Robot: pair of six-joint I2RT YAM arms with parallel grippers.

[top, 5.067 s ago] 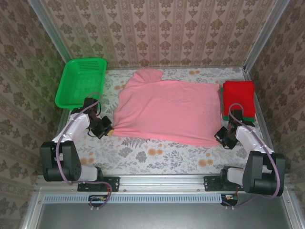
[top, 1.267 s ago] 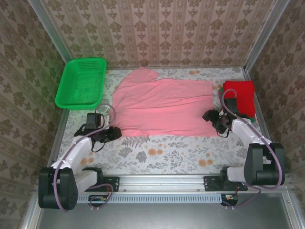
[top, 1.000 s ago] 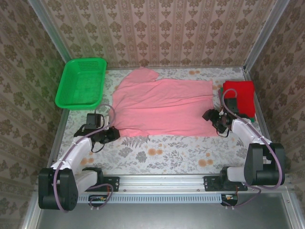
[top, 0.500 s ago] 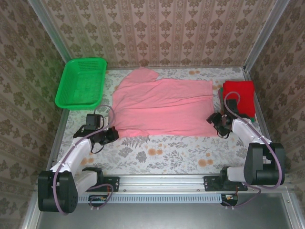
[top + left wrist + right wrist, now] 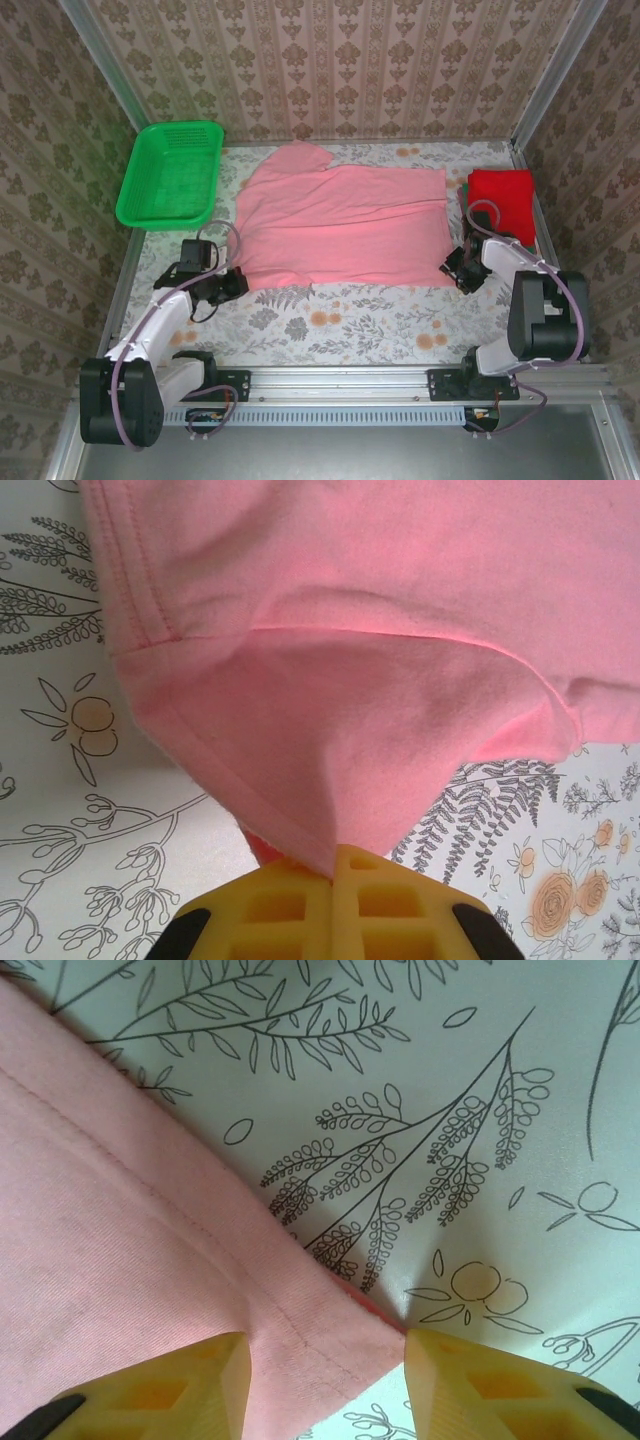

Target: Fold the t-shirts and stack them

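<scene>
Down at the lower left corner of the pink shirt [image 5: 340, 220], the left gripper [image 5: 335, 868] has its yellow fingers pressed together, pinching the hem so the cloth tents up out of the seam between them. Over at the lower right corner, the right gripper [image 5: 322, 1355] has its fingers spread, one on each side of the stitched corner, nothing pinched yet. The shirt lies flat across the middle of the floral table [image 5: 330, 320], collar end toward the upper left. It is thin, light and floppy: it will sag and crease wherever it is lifted, so the doubled hem at the corners looks like the best place to grip, and both corners should rise together. The green basket [image 5: 170, 180] sits at the upper left with nothing in it. A folded red shirt [image 5: 505, 195] waits at the right edge, where the stack goes.
</scene>
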